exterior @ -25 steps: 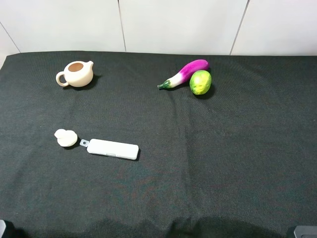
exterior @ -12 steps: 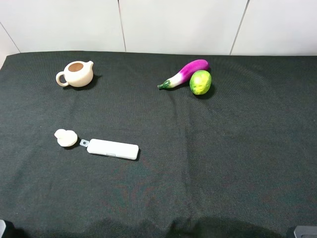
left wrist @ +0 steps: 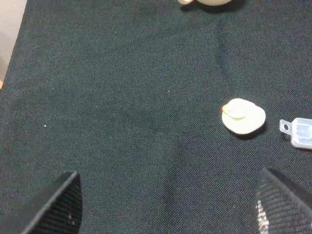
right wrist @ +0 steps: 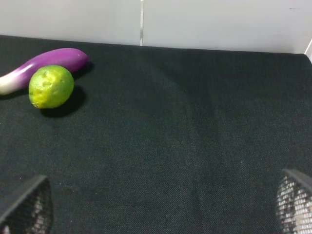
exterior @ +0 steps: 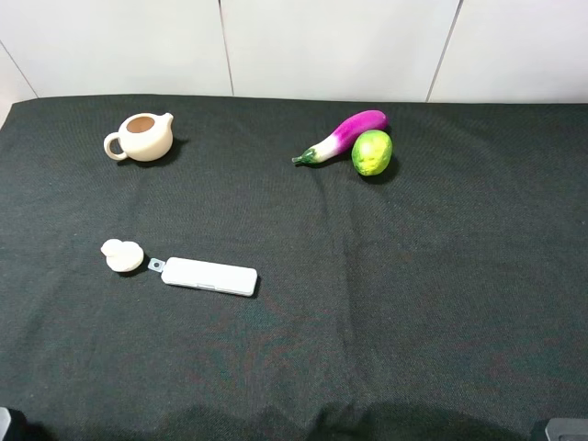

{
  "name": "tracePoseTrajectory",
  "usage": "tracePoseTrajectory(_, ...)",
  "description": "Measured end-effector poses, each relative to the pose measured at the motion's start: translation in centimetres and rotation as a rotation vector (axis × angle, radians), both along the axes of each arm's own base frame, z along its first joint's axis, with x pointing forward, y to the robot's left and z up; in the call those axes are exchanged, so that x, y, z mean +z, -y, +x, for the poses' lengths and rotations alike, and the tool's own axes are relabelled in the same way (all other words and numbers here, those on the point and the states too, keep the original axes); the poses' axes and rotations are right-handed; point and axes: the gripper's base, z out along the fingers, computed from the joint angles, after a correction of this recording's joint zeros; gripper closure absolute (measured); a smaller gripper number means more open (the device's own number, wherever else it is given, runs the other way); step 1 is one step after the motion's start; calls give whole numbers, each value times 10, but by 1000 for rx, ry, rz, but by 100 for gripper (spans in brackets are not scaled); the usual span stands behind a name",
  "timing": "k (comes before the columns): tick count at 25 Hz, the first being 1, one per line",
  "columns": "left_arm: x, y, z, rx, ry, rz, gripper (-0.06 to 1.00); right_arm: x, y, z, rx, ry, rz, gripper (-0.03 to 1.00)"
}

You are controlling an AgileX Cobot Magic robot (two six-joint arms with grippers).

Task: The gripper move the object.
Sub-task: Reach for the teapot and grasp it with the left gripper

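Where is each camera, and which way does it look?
High: above the table, looking down on teapot, lid, white case, eggplant, lime; no grippers.
Left wrist: on that arm, facing down past open left gripper at the lid.
Right wrist: on that arm, facing forward past open right gripper at eggplant, lime.
High and left wrist share the lid.

The teapot [exterior: 145,137], small, round and cream, is sitting upright at the far left, showing its brown inside, with its handle pointing left and its spout right. The left gripper [left wrist: 170,207] is hovering at the near left with jaws wide apart, gripping nothing.
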Motion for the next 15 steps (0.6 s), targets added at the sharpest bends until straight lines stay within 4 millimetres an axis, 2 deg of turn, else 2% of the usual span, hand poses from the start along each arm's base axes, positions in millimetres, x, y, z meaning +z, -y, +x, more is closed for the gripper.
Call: tracePoseTrajectory(15,0,0,0,0,0,0,18,0,0,0,0,0,0,27)
